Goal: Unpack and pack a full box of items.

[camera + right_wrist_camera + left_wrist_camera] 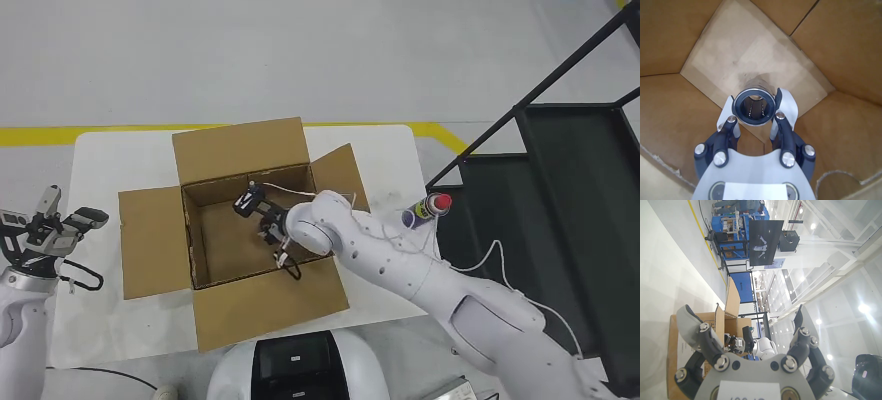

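Jaws of the right gripper (755, 99) are pinching a smooth steel cylinder (754, 108), hollow, with a black ring face and bead rows lining its bore; the cylinder is hanging inside the brown corrugated cardboard box (240, 150), over its flat floor; the box is sitting mid-table with four flaps splaying outward, torn edges showing; jaws of the left gripper (68, 208) are gaping wide on nothing, hovering past the white table (110, 160) at the box's 9 o'clock; a round blue-and-yellow spray can (427, 209) with a red cap is resting at the box's 3 o'clock.
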